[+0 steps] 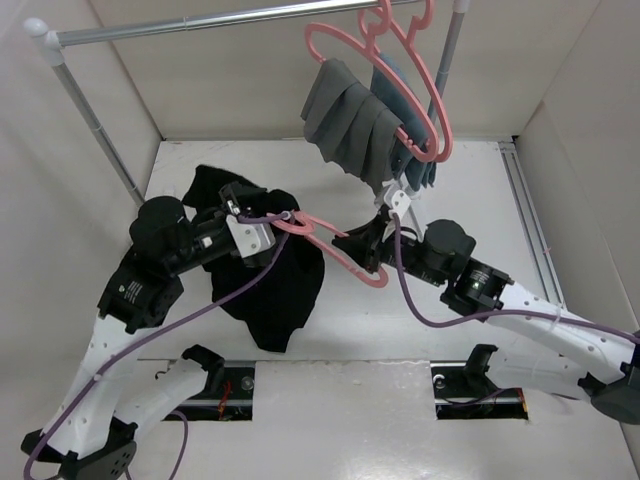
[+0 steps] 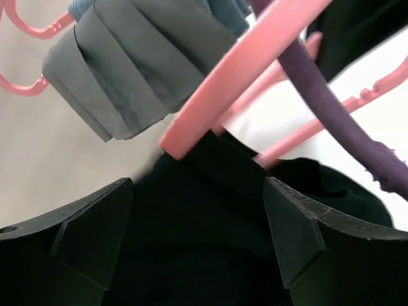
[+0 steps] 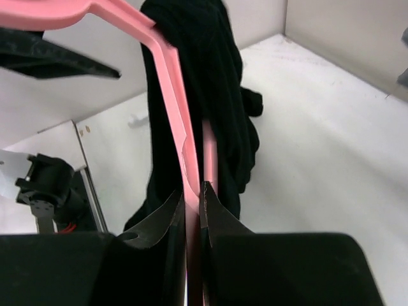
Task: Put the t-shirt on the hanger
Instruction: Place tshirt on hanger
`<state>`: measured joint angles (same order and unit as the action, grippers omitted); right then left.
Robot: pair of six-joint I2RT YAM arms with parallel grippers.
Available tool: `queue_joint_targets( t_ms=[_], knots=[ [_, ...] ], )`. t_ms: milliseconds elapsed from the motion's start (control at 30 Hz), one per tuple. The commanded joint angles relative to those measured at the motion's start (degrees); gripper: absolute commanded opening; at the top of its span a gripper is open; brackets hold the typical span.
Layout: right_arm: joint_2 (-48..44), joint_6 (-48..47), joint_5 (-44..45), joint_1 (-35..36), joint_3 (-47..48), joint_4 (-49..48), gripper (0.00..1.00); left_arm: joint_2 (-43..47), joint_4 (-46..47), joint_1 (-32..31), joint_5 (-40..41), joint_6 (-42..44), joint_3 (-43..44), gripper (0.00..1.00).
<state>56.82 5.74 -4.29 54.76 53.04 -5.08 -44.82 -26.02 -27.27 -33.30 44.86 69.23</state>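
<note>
The pink hanger (image 3: 167, 64) is held pinched by the right gripper (image 3: 192, 194). Its free end should be guided into the black t-shirt (image 2: 191, 255) lying between the left gripper's (image 2: 197, 204) spread jaws.

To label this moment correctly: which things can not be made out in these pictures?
- Whether the left gripper holds the t-shirt: left wrist view, black fabric merges with black fingers.
- How far the hanger reaches into the t-shirt: top view, left arm covers that end.
- Blue-grey garment: top view, mostly behind the dark grey garment.
</note>
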Motion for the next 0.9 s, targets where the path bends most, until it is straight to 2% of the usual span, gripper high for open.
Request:
queue_joint_targets(
  t_ms=[0, 33, 100, 133, 167, 200, 233, 267, 300, 400, 533, 700, 733, 867],
  knots=[
    [1.5, 1.1, 2.4, -1.3, 1.5, -4.4, 0.00, -0.3, 3.9, -0.9, 1.1, 3.7, 1.1, 0.78],
    [2.2, 1.1, 2.4, -1.3, 2.1, -4.4, 0.00, 0.3, 3.9, -0.9, 0.2, 4.4, 0.6, 0.58],
    [2.9, 1.1, 2.4, -1.3, 2.1, -4.4, 0.00, 0.3, 1.4, -0.9, -3.0, 6.0, 0.6, 0.34],
    [3.6, 1.1, 2.4, -1.3, 2.1, -4.4, 0.00, 0.3, 0.2, -0.9, -3.9, 6.5, 0.6, 0.28],
    [3.7, 1.1, 1.8, -1.3, 2.1, -4.4, 0.00, 0.3, -1.0, -0.9, -4.6, 7.1, 1.1, 0.25],
    [4.3, 1.6, 1.7, -1.3, 2.1, -4.4, 0.00, -0.4, -3.7, -0.9, -4.6, 7.1, 1.6, 0.28],
    [4.3, 1.6, 1.7, -1.3, 2.1, -4.4, 0.00, -0.4, -3.7, -0.9, -4.6, 7.1, 1.6, 0.36],
    [4.3, 1.6, 1.1, -1.3, 1.5, -4.4, 0.00, -0.4, -3.7, -0.9, -3.5, 4.6, 1.6, 0.49],
    [4.3, 1.6, 1.1, -1.3, 1.5, -4.4, 0.00, -0.4, -1.9, -0.9, -0.6, 3.1, 0.1, 0.69],
    [3.5, 1.6, -0.2, -1.9, 1.0, -4.4, 0.00, 0.9, -2.2, -0.9, 3.1, 3.5, -2.9, 0.86],
    [2.9, 0.2, -2.9, -2.4, 1.0, -4.4, 0.00, -2.2, -2.9, -0.9, 7.4, -1.4, -3.0, 0.99],
    [2.9, -0.4, -5.5, -2.4, 1.6, -3.8, 0.00, -5.3, -1.0, 1.2, 7.4, -3.9, 0.4, 0.99],
    [2.3, -0.4, -5.5, -2.4, 1.1, -3.3, 0.00, -5.9, -1.0, 1.7, 6.5, -2.8, 0.4, 0.99],
    [0.8, -0.9, -6.1, -2.4, 0.5, -2.6, 0.00, -9.0, -6.2, 3.5, 1.8, 5.8, 4.5, 0.88]
  ],
)
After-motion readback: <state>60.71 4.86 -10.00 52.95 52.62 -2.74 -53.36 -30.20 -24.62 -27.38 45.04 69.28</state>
